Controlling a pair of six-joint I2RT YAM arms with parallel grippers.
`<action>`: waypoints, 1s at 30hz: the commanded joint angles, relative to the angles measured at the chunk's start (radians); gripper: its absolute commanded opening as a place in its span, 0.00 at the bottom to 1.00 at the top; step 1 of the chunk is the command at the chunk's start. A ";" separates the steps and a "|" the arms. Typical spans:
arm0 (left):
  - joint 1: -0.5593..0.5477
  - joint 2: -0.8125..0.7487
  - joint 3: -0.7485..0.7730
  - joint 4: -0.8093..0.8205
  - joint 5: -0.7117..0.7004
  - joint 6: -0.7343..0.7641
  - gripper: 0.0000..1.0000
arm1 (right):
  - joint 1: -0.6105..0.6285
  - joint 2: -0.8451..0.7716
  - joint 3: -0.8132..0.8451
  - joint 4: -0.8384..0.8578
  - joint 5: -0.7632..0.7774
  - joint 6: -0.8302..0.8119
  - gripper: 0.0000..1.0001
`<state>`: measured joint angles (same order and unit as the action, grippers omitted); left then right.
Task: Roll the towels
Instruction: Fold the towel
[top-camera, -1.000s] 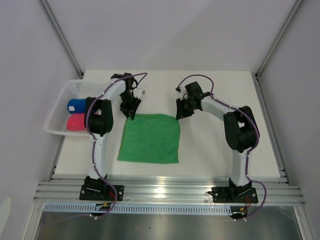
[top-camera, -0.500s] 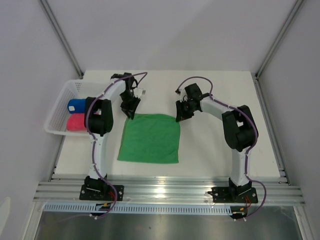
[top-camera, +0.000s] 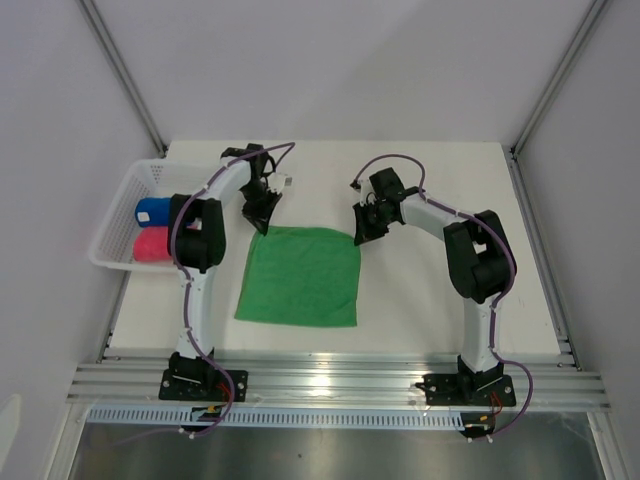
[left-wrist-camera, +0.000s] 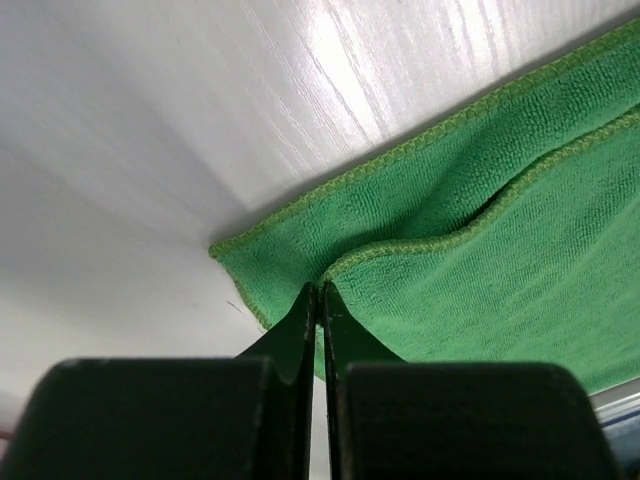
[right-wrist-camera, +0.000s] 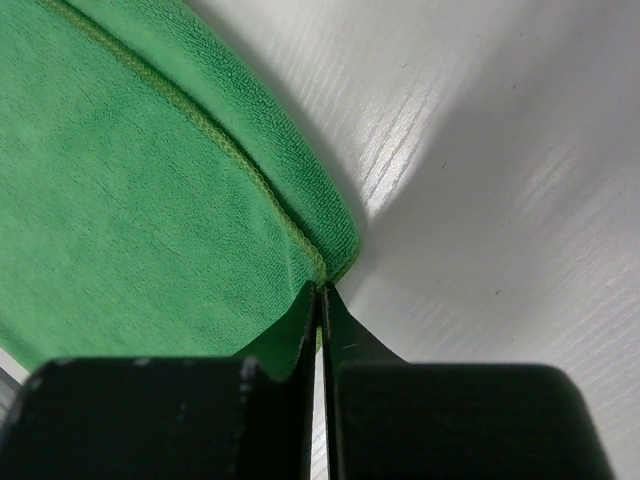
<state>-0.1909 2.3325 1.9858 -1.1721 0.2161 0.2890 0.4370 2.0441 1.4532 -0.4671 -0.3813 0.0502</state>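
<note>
**Both tools pinched on the far corners of the green towel**

The green towel (top-camera: 300, 277) lies flat on the white bench (top-camera: 430, 300), between the two arms and near the middle of the surface. It is roughly square, and its far edge runs between the two tools.

The left tool (top-camera: 263, 228) sits at the towel's far left corner. In the left wrist view its fingers (left-wrist-camera: 300, 325) are pressed together with no gap to speak of. Their tips (left-wrist-camera: 318, 290) meet on the stitched hem of an upper layer of the cloth, which has lifted into a small fold. A lower layer shows just beyond it, flat on the bench.

The right tool (top-camera: 357, 236) sits at the far right corner. In the right wrist view its fingers (right-wrist-camera: 345, 330) are likewise closed tight, and the tips (right-wrist-camera: 318, 290) nip the rounded corner where the hem turns. The cloth spreads away to the left of that view, with bare bench to the right.

The other two towels are in the white basket (top-camera: 118, 205) at the left edge of the bench. The blue towel (top-camera: 155, 210) is rolled and lies on the far side. The pink towel (top-camera: 152, 245), also rolled, lies just beside it on the near side.
</note>
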 joint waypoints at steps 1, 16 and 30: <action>0.014 -0.136 -0.040 0.074 0.026 0.004 0.01 | 0.006 -0.062 0.003 -0.018 -0.005 -0.027 0.00; 0.041 -0.281 -0.110 0.100 0.017 -0.001 0.01 | 0.000 -0.170 0.009 -0.068 -0.008 -0.047 0.00; 0.044 -0.243 -0.030 0.097 0.014 -0.027 0.01 | -0.050 -0.119 0.062 -0.004 -0.079 -0.018 0.00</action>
<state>-0.1547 2.0754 1.9236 -1.0740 0.2169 0.2871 0.3946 1.9083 1.4731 -0.4950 -0.4423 0.0265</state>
